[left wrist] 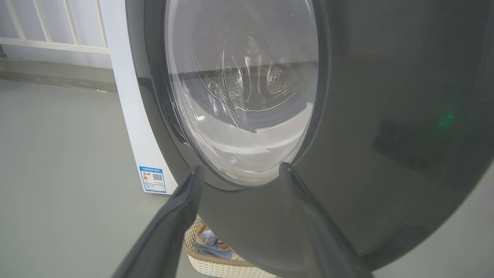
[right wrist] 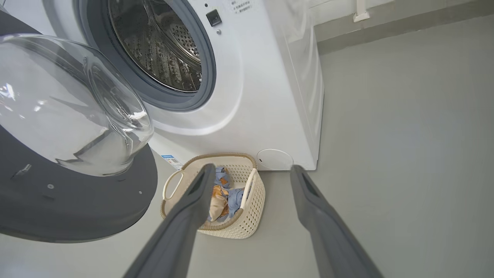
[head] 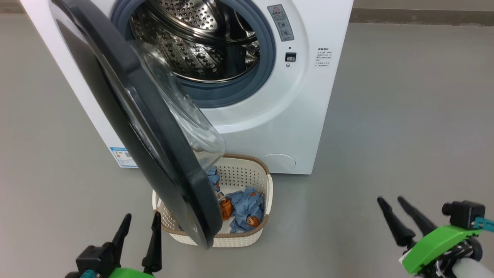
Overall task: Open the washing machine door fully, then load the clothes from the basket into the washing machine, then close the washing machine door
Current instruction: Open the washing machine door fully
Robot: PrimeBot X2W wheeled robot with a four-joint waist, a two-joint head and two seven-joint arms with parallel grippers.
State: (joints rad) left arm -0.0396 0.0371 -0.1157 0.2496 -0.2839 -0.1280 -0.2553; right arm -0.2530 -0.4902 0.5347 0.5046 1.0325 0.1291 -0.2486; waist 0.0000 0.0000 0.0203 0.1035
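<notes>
The white washing machine (head: 270, 116) stands ahead with its steel drum (head: 197, 38) exposed. Its door (head: 127, 108), black-rimmed with a bulging glass bowl, stands swung out toward me over the basket (head: 254, 235). Light-blue clothes (head: 247, 208) with orange bears lie in the basket, partly hidden by the door. My left gripper (head: 141, 220) is open at the lower left, close to the door's outer face (left wrist: 386, 116), empty. My right gripper (head: 391, 200) is open at the lower right, empty, well right of the basket (right wrist: 247, 220); the clothes (right wrist: 225, 197) show in the right wrist view.
Grey floor (head: 405, 116) spreads on both sides of the machine. A blue label (head: 122, 156) sits low on the machine's left corner. A wall base runs behind the machine (right wrist: 386, 27). A white railing (left wrist: 54, 34) shows at the far left in the left wrist view.
</notes>
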